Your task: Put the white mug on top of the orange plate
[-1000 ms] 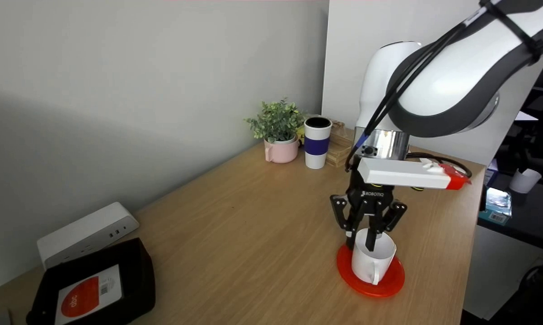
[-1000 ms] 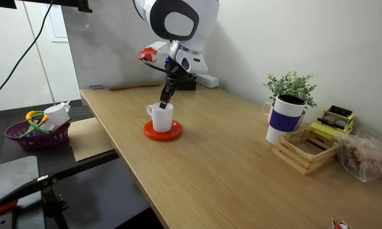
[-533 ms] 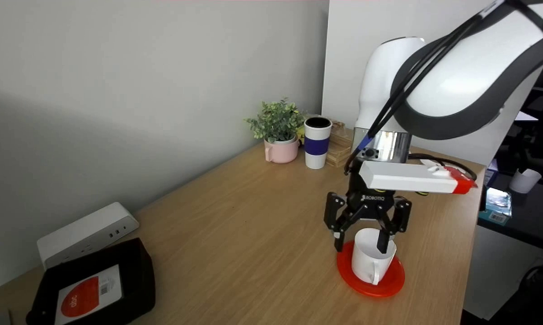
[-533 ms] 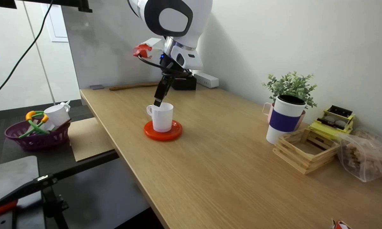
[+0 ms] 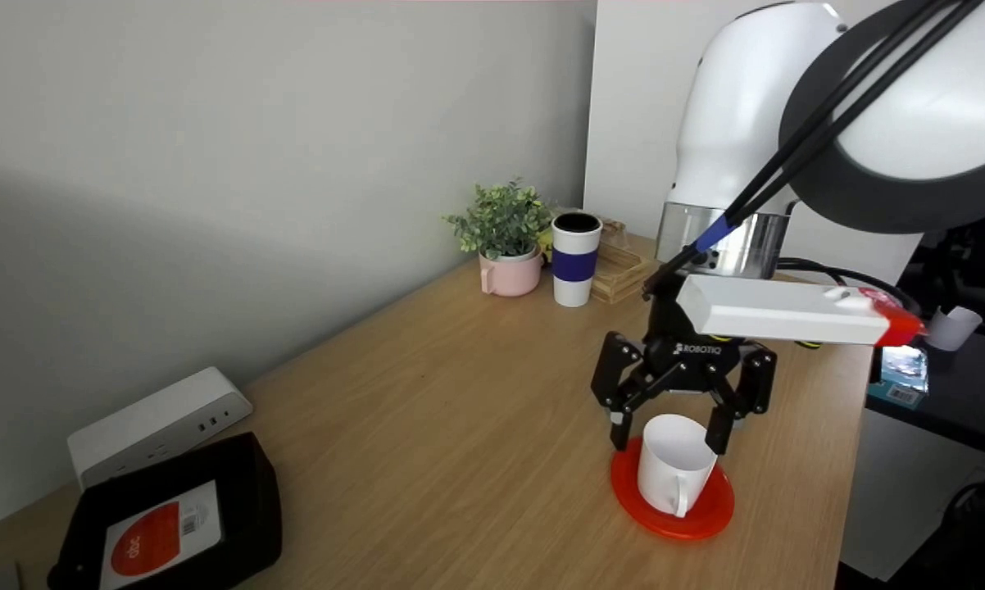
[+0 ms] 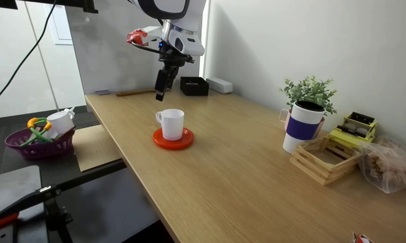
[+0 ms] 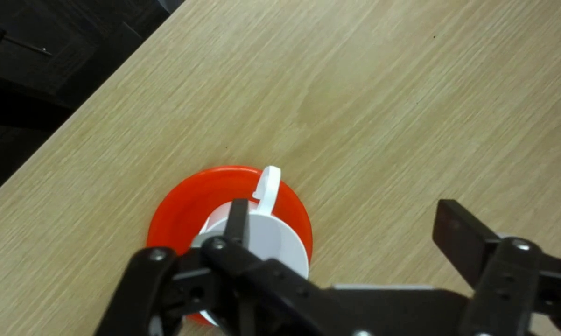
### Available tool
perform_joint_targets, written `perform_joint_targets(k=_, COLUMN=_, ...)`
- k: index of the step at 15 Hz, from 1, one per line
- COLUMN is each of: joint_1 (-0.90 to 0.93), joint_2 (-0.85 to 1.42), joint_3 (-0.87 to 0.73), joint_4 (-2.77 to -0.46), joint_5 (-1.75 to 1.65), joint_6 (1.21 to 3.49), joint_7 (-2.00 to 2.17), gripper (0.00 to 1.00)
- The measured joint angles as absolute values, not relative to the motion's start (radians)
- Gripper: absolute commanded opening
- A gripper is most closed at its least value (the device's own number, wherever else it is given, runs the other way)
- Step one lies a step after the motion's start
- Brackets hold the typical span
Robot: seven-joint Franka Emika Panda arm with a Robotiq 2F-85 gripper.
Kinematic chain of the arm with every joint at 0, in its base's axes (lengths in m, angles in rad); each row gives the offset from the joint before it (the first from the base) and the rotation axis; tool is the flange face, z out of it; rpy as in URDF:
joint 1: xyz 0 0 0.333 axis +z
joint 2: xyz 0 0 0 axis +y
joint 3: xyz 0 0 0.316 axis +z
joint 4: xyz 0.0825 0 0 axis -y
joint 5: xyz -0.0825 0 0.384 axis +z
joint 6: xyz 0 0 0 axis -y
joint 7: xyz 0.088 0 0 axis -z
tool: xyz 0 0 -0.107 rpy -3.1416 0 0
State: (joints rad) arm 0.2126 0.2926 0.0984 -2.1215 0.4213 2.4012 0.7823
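The white mug (image 5: 660,483) stands upright on the orange plate (image 5: 710,512), its handle turned to the side. In an exterior view the mug (image 6: 173,125) sits near the middle of the plate (image 6: 186,140). My gripper (image 6: 159,97) hangs higher than the mug's rim and apart from it, with nothing held. Seen from the wrist, the gripper (image 7: 346,224) has widely spread fingers with bare tabletop between them. One finger (image 7: 237,224) covers part of the mug (image 7: 280,240) in that view, and the plate (image 7: 206,186) shows around it.
A tall cup with a dark blue band (image 5: 572,266) stands beside a plant in a pink pot (image 5: 512,274). Near them is a wooden crate (image 6: 324,162). At the far end lie a black tray (image 6: 193,87) and a white power strip (image 6: 220,85). The table edge (image 6: 135,165) runs near the plate.
The fingers have spread apart; one had been inside the mug. My gripper has risen and backed off from the mug. Mug and plate have stayed in place.
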Motion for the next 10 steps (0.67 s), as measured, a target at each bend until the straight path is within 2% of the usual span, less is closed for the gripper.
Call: perform_joint_targets(k=10, joint_1=0.211, joint_2=0.300, joint_3=0.098, joint_4=-2.121, joint_5=0.421, joint_6=2.401, joint_7=0.782, gripper=1.00)
